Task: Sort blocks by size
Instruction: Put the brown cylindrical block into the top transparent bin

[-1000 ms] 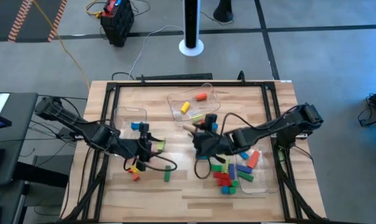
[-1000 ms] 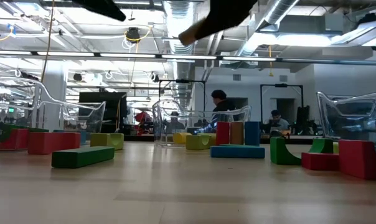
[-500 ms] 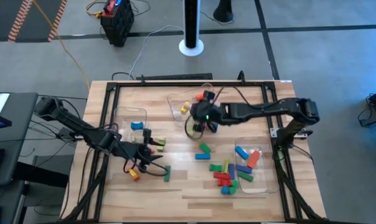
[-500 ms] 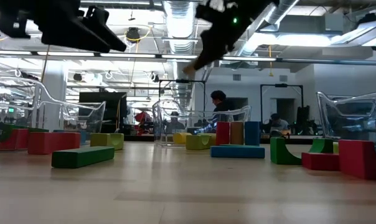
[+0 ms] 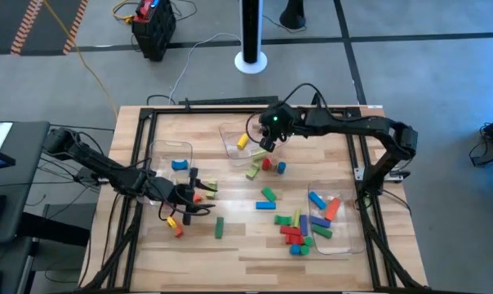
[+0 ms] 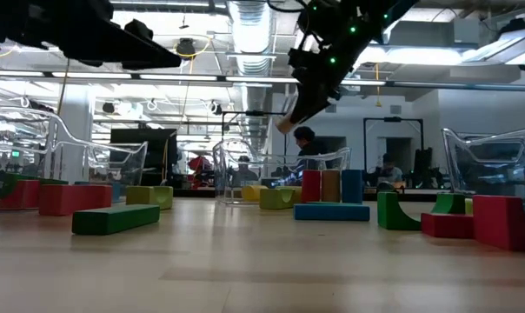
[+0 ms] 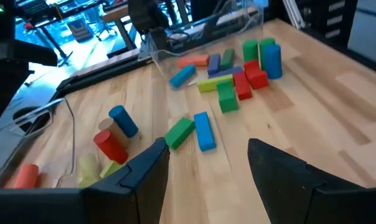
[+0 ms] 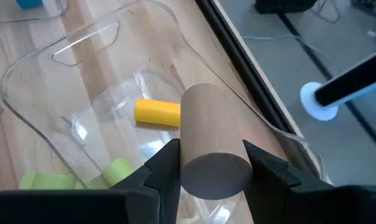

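My right gripper (image 5: 265, 140) is up over the clear far bin (image 5: 230, 143), shut on a plain wood-coloured cylinder (image 8: 213, 146); it also shows in the low view (image 6: 289, 122). A yellow cylinder (image 8: 157, 112) and a light green block (image 8: 116, 169) lie in that bin. My left gripper (image 7: 206, 180) is open and empty, held up over the table's left half (image 5: 193, 196). Coloured blocks lie on the table: a red, a blue and a yellow-green one (image 5: 267, 167), a green and blue pair (image 5: 267, 200), and a cluster (image 5: 294, 233). My right gripper pinches the cylinder's curved sides (image 8: 188, 155) between its two fingers. The cylinder lies along the fingers, one flat end (image 8: 216, 177) toward the wrist camera. The fingers slant down from the table's right. The cylinder is lifted clear, above the far bin.
A clear bin on the left (image 5: 171, 159) holds a blue block. A clear bin on the right (image 5: 332, 245) holds blue, orange and green blocks. A green bar (image 5: 219, 227) and small yellow and orange blocks (image 5: 175, 226) lie near my left gripper. A black frame edges the table.
My right gripper has gone from the table's middle down and toward the far edge, carrying the wood-coloured cylinder lifted clear, and now stands over the far bin. The blocks it hid in the middle show again.
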You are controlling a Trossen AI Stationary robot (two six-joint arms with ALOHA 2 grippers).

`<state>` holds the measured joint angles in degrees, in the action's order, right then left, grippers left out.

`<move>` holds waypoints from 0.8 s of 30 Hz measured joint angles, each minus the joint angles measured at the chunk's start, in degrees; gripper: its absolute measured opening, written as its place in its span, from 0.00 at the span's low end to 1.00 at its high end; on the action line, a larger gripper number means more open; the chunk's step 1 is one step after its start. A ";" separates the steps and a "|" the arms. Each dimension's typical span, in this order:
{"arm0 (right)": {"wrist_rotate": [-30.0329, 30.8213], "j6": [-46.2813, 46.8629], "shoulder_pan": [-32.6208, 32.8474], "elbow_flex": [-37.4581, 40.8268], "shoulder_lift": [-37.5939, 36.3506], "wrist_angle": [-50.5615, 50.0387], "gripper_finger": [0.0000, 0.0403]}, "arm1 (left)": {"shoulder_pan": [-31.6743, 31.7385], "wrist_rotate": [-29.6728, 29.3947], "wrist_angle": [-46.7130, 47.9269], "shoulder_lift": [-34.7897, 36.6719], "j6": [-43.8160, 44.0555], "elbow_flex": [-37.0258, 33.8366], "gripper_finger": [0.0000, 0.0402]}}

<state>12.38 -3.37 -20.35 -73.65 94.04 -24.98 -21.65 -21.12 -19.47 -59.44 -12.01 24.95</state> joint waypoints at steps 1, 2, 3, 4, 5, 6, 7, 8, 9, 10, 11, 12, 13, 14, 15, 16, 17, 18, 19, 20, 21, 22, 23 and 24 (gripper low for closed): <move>-0.88 0.11 -0.59 0.00 0.00 -0.30 0.42 | 0.00 0.01 -0.34 0.00 0.62 0.00 0.53; -1.51 0.12 -1.01 0.00 0.00 -0.63 0.42 | 0.00 0.03 -0.60 0.00 1.20 0.00 0.53; -1.82 0.12 -1.36 0.00 0.00 -0.81 0.42 | 0.00 0.04 -0.78 -0.01 1.75 0.00 0.53; -1.86 0.12 -1.59 0.00 0.00 -0.99 0.42 | 0.00 0.04 -0.92 -0.19 2.18 0.00 0.53; -1.86 0.12 -1.58 0.00 0.00 -1.30 0.42 | 0.00 0.04 -1.14 -0.51 2.58 0.02 0.53; -1.96 0.07 -1.55 0.00 0.00 -1.77 0.42 | 0.00 0.06 -1.24 -0.69 2.97 0.02 0.53; -2.08 -0.01 -1.44 0.00 0.00 -2.31 0.42 | -0.10 0.05 -1.12 -0.72 3.53 0.00 0.53; -2.22 -0.09 -1.38 0.00 0.00 -2.79 0.42 | -0.15 0.05 -1.06 -0.70 4.23 0.00 0.53; -2.28 -0.16 -1.36 0.00 0.00 -3.41 0.42 | -0.15 0.04 -1.25 -1.02 4.77 0.03 0.53; -2.49 -0.38 -1.34 0.00 0.00 -3.97 0.42 | -0.15 0.04 -1.43 -1.48 5.26 0.07 0.53; -2.79 -0.58 -1.35 0.00 0.00 -4.31 0.42 | -0.21 0.05 -1.15 -1.73 5.58 0.07 0.53; -3.27 -0.89 -1.44 0.00 0.00 -4.53 0.42 | -0.40 0.07 -0.60 -1.86 5.93 0.04 0.53; -3.97 -0.96 -1.58 0.00 0.00 -4.88 0.42 | -0.48 0.04 -0.97 -2.29 6.35 0.02 0.53; -4.66 -0.97 -1.66 0.00 0.00 -5.12 0.42 | -0.48 0.03 -2.16 -3.00 6.56 0.06 0.53; -4.97 -0.95 -1.81 0.00 0.00 -5.24 0.42 | -0.48 0.04 -2.73 -3.61 6.55 0.15 0.53; -5.20 -0.86 -1.97 0.00 0.00 -5.30 0.42 | -0.50 0.06 -2.73 -4.13 6.51 0.13 0.53; -5.30 -0.67 -1.97 0.00 0.00 -5.34 0.42 | -0.55 0.13 -2.92 -4.77 6.51 0.05 0.53; -5.64 -0.40 -1.97 0.00 0.00 -5.58 0.42 | -0.52 0.13 -4.07 -5.62 6.53 0.04 0.53; -6.07 -0.25 -1.93 0.00 0.00 -5.71 0.42 | -0.52 0.13 -5.31 -6.39 6.45 0.08 0.53; -6.48 -0.16 -2.00 0.00 0.01 -5.65 0.42 | -0.55 0.15 -5.69 -6.97 6.08 0.11 0.53; -6.62 -0.07 -2.04 0.00 0.19 -5.48 0.42 | -0.55 0.18 -5.88 -7.53 5.86 0.07 0.53; -6.71 0.05 -2.04 -0.01 0.52 -5.15 0.42 | -0.55 0.26 -6.79 -8.26 5.85 0.05 0.53; -7.17 0.37 -2.13 -0.02 0.77 -4.94 0.42 | -0.55 0.34 -7.72 -8.96 5.86 0.07 0.53; -8.20 0.61 -2.35 -0.02 1.07 -5.15 0.42 | -0.55 0.35 -7.84 -9.45 5.84 0.07 0.53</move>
<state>4.18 -2.76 -22.70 -73.67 95.11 -30.13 -22.20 -20.78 -27.31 -68.89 -6.17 25.02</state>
